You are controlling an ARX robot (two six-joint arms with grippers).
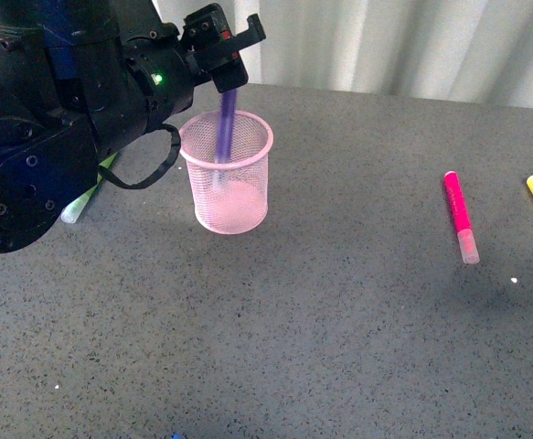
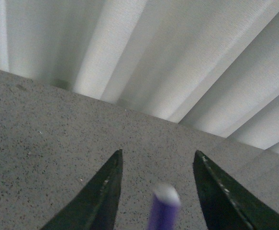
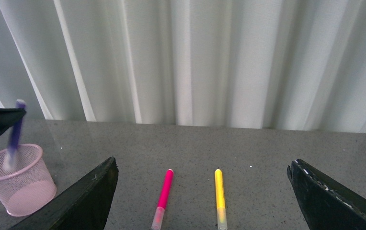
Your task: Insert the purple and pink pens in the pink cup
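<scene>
While your left gripper (image 1: 231,66) hung with jaws spread above the pink cup (image 1: 248,197), upper left of the frame, the purple pen (image 1: 227,128) stood loose inside it. You did best to rise straight, clear of its top. The pink pen (image 1: 458,212) lay right of centre; your right gripper (image 3: 202,162) gaped empty.

Light pink wire-mesh cylindrical cup (image 1: 248,187): upright on its solid base. Dark purple marker (image 1: 228,123): blurred, near-vertical inside the cup, upper end above the rim. Bright magenta-pink marker (image 1: 458,212): lies flat, well apart at 3 o'clock of the cup, translucent cap pointing to 6 o'clock.
</scene>
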